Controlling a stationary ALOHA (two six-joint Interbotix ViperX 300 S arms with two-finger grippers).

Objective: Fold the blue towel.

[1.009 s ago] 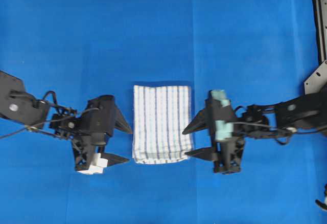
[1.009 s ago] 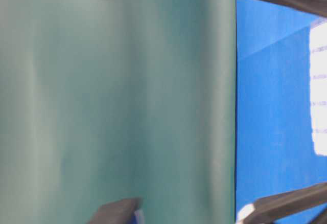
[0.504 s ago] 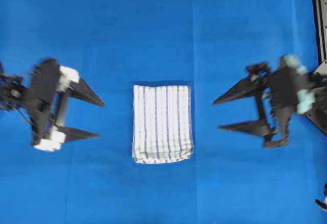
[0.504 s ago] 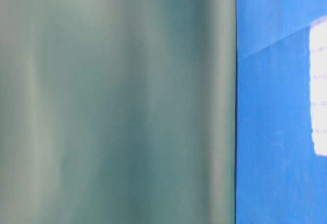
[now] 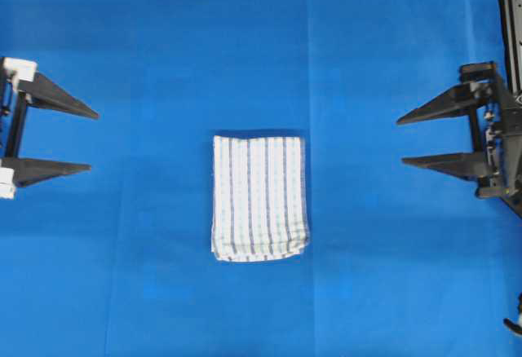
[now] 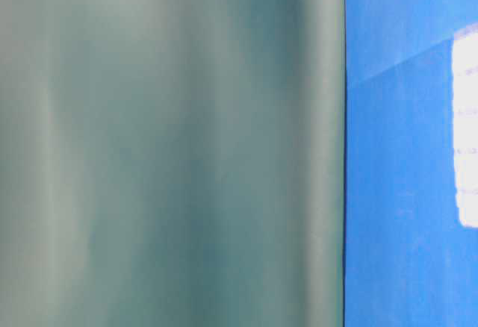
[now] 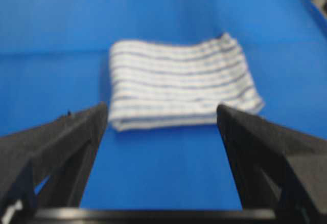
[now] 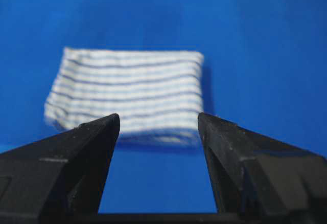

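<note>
The blue towel (image 5: 259,197), white with thin blue stripes, lies folded into a compact rectangle at the middle of the blue table covering. It also shows ahead of both wrist cameras as a folded stack (image 7: 181,83) (image 8: 127,96), and as a white patch (image 6: 466,133) at the right edge of the table-level view. My left gripper (image 5: 92,140) is open at the far left edge, well clear of the towel, with nothing between its fingers (image 7: 76,132). At the far right my right gripper (image 5: 400,140) stands open and empty too, its fingers (image 8: 230,147) apart.
The blue table covering (image 5: 261,47) spreads all around the towel. A black metal frame (image 5: 510,39) runs along the right edge of the overhead view. A blurred grey-green surface (image 6: 172,148) fills most of the table-level view.
Both arms have drawn back from beside the towel to the far left and right edges, jaws staying open. The towel has not moved.
</note>
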